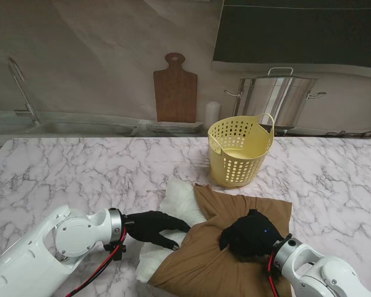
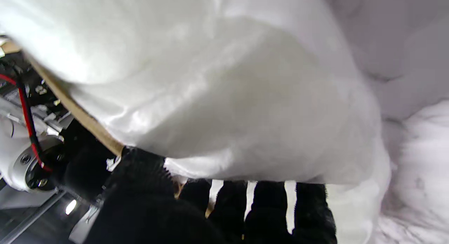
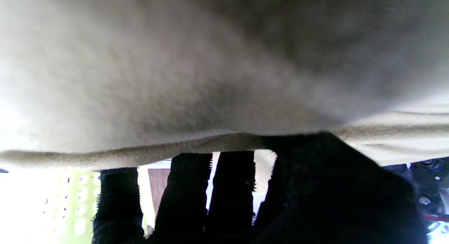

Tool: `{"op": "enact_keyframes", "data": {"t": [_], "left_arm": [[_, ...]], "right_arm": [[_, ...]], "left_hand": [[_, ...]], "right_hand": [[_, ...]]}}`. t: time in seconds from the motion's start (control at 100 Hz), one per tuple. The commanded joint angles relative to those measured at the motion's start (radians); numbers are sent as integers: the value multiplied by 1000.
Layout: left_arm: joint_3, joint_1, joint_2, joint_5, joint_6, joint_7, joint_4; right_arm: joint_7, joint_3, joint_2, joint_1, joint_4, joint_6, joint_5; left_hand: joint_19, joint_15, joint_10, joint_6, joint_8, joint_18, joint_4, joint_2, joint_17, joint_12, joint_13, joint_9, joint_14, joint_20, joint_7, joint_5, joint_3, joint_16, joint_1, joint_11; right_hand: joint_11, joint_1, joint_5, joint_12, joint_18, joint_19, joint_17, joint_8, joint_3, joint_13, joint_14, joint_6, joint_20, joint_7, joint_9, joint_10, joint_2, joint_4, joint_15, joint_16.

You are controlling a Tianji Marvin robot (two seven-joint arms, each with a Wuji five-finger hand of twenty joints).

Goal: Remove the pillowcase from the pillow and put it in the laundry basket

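A white pillow (image 1: 180, 199) sticks partly out of a brown pillowcase (image 1: 204, 266) on the marble table (image 1: 74, 173), near me. My left hand (image 1: 153, 228), in a black glove, lies on the bare pillow (image 2: 224, 96) at the case's open hem (image 2: 80, 114). Its fingers (image 2: 266, 209) are stretched and slightly apart, gripping nothing. My right hand (image 1: 250, 235) sits bunched on top of the pillowcase with a fold of brown cloth (image 3: 196, 146) pinched against its fingers (image 3: 231, 188). The yellow laundry basket (image 1: 240, 150) stands upright just beyond the pillow.
A steel stockpot (image 1: 275, 99), a wooden cutting board (image 1: 175, 93) and a white cylinder (image 1: 212, 114) stand behind the table's far edge. A sink with a tap (image 1: 21, 93) is at the far left. Bare marble stretches to the left of the pillow.
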Motion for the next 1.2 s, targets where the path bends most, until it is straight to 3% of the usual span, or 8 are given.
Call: {"op": "enact_keyframes", "data": {"t": [0.0, 0.31, 0.63, 0.72, 0.74, 0.78, 0.87, 1.19], "left_arm": [[18, -16, 11, 23, 13, -42, 22], [58, -57, 21, 32, 32, -83, 78], [131, -94, 12, 28, 22, -31, 96], [159, -118, 17, 43, 40, -51, 103], [166, -125, 19, 46, 45, -59, 106], [180, -137, 22, 59, 58, -75, 110], [212, -167, 30, 104, 74, -102, 118], [217, -181, 34, 103, 100, -126, 146]], "right_arm": [[8, 10, 0, -16, 10, 7, -18], [-19, 44, -4, -58, -12, 30, -60], [-37, 5, -2, -17, 11, 35, -64], [-11, 29, 0, -37, -12, 38, -90], [5, 39, 0, -45, -21, 39, -93], [29, 55, 1, -60, -34, 44, -98], [53, 82, -1, -81, -46, 67, -92], [87, 134, -5, -119, -58, 132, -117]], "left_hand": [[38, 14, 0, -19, -13, 19, 13, -67, -3, -17, 11, -39, 30, -11, -8, -5, -3, 7, -3, -7], [9, 2, -37, -62, -78, 15, 50, -101, -3, -58, -6, -143, 6, -13, -71, -95, 42, -2, 126, -27], [12, 8, -49, -66, -106, 9, 111, -66, 11, -61, 7, -129, -4, 1, -75, -115, 89, 2, 170, -9], [12, 8, -51, -68, -108, 6, 95, -75, 9, -59, 7, -117, -4, 4, -67, -102, 55, 2, 128, -4], [12, 7, -52, -70, -110, 6, 69, -70, 8, -59, 7, -114, -3, 8, -60, -98, 35, 3, 136, -4], [11, 6, -53, -71, -111, 6, 59, -69, 7, -59, 6, -112, -2, 9, -58, -95, 25, 2, 132, -3], [9, 5, -53, -71, -112, 6, 56, -67, 6, -59, 6, -110, -3, 10, -56, -92, 25, 2, 140, -3], [1, 3, -52, -73, -117, 2, 54, -60, 7, -60, 2, -115, -5, 10, -59, -101, 22, 1, 140, -6]], "right_hand": [[-8, 102, 9, -7, 5, -3, -14, 17, 115, 25, 23, 84, 5, -46, 4, 50, 68, 55, -3, -3], [-10, 105, 17, -12, 5, -5, -14, 51, 133, 23, 25, 89, 6, -58, 1, 50, 71, 49, -6, 5], [-18, 111, -29, -17, -2, -1, -9, 58, 134, 23, 23, 87, 8, -93, -10, 50, 76, 49, -10, 2], [36, 113, 67, 17, -1, 0, -7, 106, 149, 40, 18, 98, 7, -14, 17, 48, 78, 50, 7, 18], [42, 113, 78, 22, 0, 0, -8, 111, 150, 43, 18, 98, 7, -6, 19, 47, 80, 50, 9, 20], [50, 112, 85, 27, 1, 1, -5, 118, 150, 50, 19, 100, 7, 1, 21, 49, 83, 51, 14, 23], [54, 118, 80, 31, 5, 2, -2, 125, 150, 55, 26, 120, 7, -3, 16, 68, 88, 55, 18, 26], [80, 123, 84, 51, 9, 3, -3, 154, 148, 61, 34, 130, 7, 4, 13, 78, 91, 59, 29, 30]]}}
